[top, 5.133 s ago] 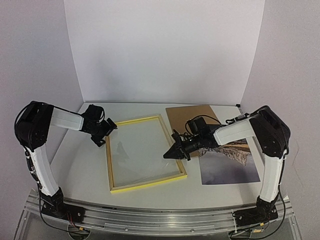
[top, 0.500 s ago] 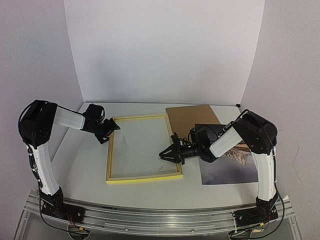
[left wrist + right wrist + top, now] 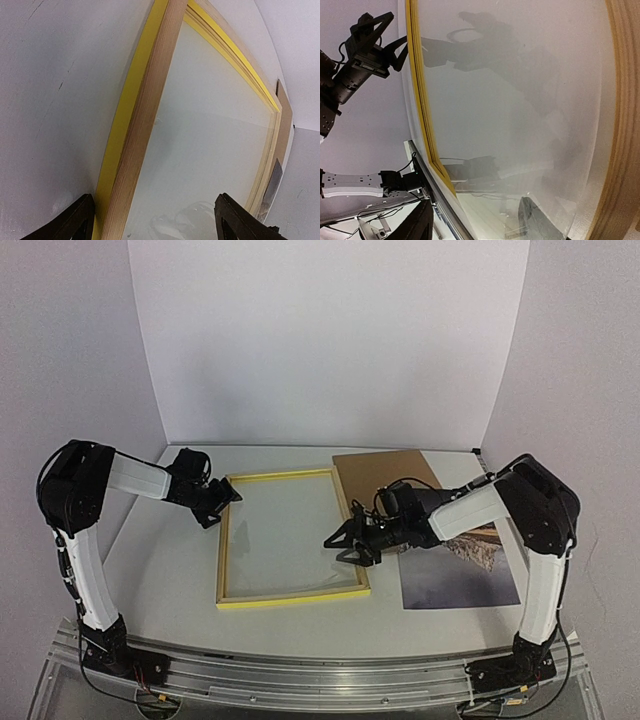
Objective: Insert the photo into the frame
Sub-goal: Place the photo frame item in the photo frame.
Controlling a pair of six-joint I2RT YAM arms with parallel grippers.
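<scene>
The right gripper [image 3: 343, 541] is hanging spread and empty over the right rail of the frame [image 3: 290, 598]. The photo [image 3: 455, 575] is lying flat behind its fingertips, partly under its forearm, with its long axis parallel to the frame's. The left gripper [image 3: 218, 502] is standing released at the far-left frame corner, well apart from the photo. Judgement: the right arm is nearer.

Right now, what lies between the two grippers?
Only the frame: its yellow edge and clear pane stretch from left gripper to right gripper, in the top view.
</scene>
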